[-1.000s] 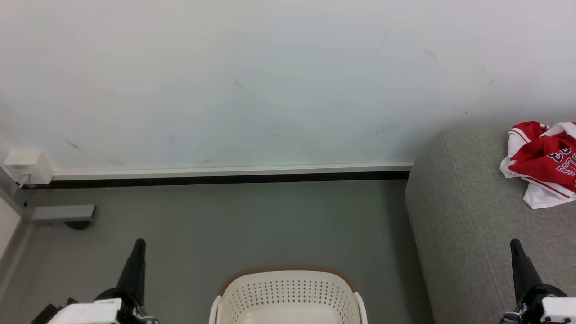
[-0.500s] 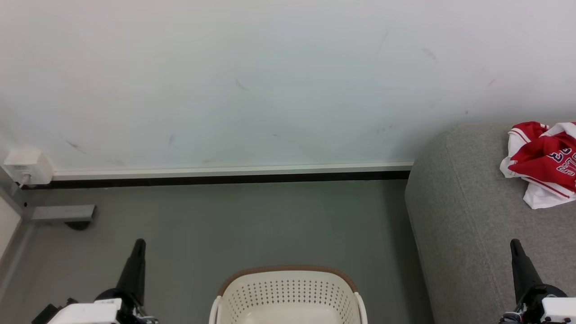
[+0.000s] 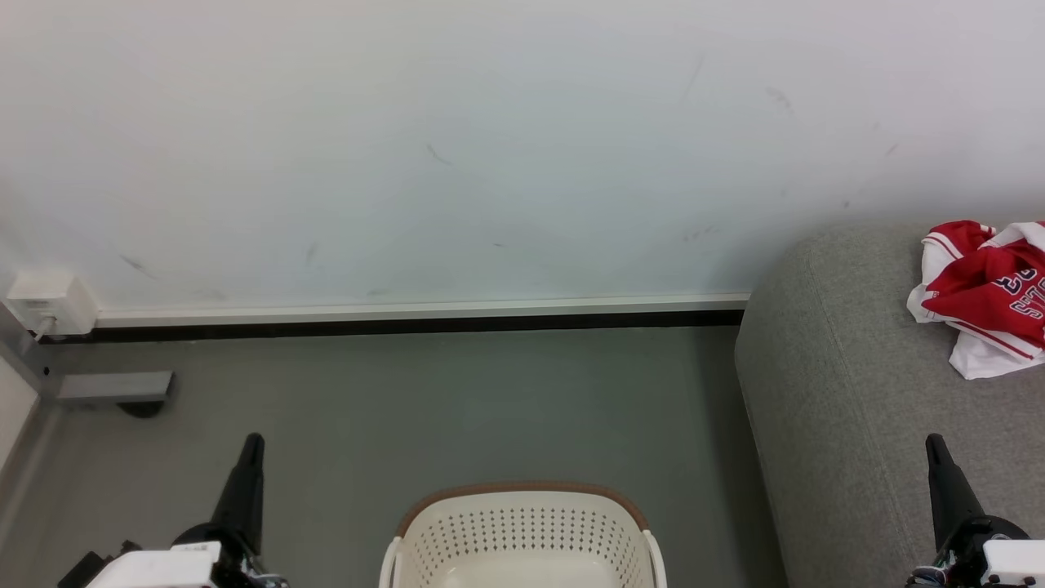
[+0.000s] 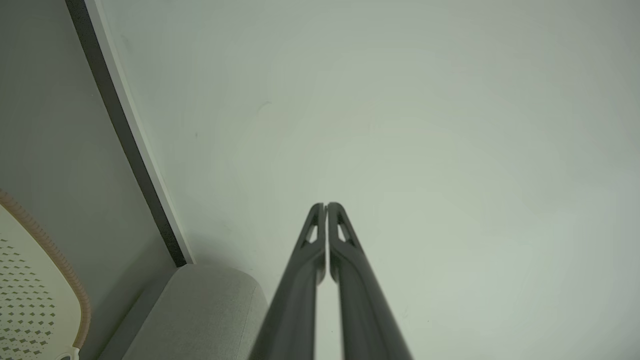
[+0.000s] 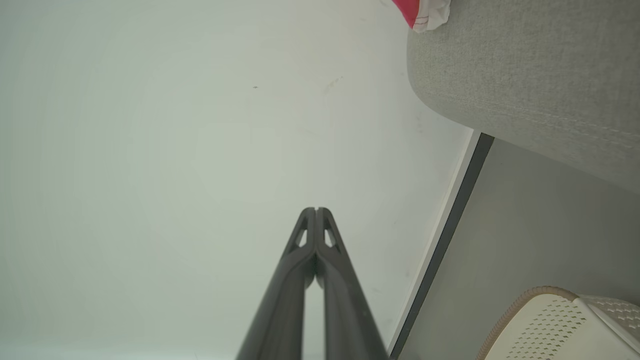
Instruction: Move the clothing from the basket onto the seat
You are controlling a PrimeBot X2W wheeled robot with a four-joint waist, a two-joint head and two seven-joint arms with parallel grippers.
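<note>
Lying crumpled, clothing [image 3: 984, 290] on textured seat [image 3: 841, 392], perforated basket [image 3: 522, 527]

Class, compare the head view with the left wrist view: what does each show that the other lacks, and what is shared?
Head view, not the left wrist view: the clothing on the seat, the right gripper, a wall box. Left wrist view, not the head view: the left gripper's two fingers told apart, tips touching. Both: basket, seat, left gripper, wall, skirting, floor.

Left end effector [image 3: 254, 443], right end effector [image 3: 932, 443]: tapered black, white-cased wrists [image 3: 155, 569].
</note>
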